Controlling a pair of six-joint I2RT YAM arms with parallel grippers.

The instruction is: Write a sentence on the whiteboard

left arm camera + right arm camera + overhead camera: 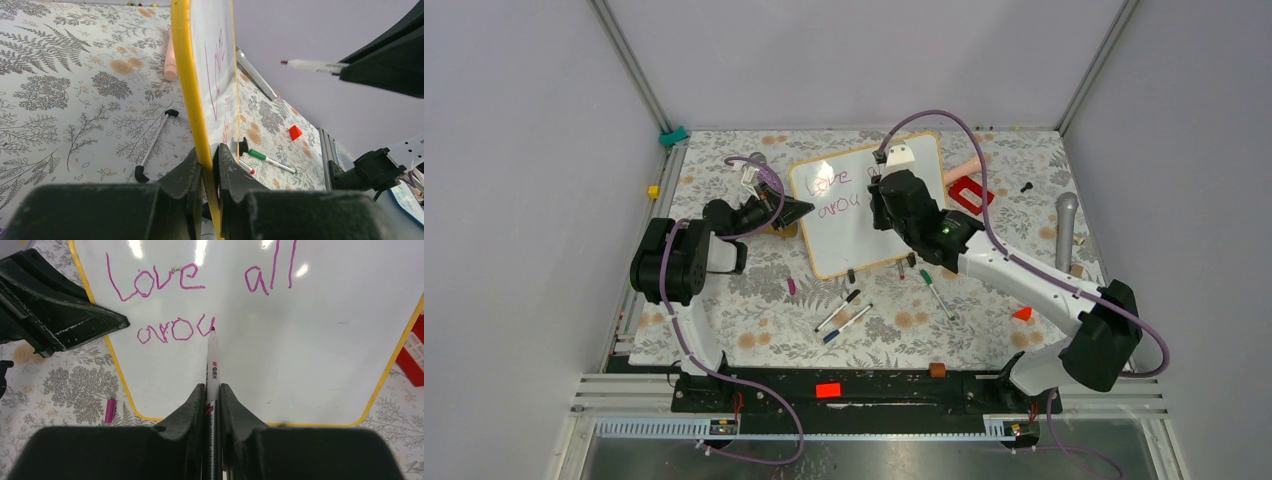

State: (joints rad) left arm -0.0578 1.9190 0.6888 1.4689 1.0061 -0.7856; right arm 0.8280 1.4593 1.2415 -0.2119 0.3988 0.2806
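Right wrist shows us the sentence (190, 287), "Love all arou", on the whiteboard (310, 365), far-middle on the floral table (754, 330). Our right gripper (213, 387) clamps the marker (212, 355), tip at the last letter. Our left gripper (207, 155) pinches the board's yellow frame.

Plain pale grey walls (854, 60) close in the table (724, 330) along its left, far and right edges. A floral cloth covers it. Aluminium posts (631, 60) rise from both far corners under soft, even light.
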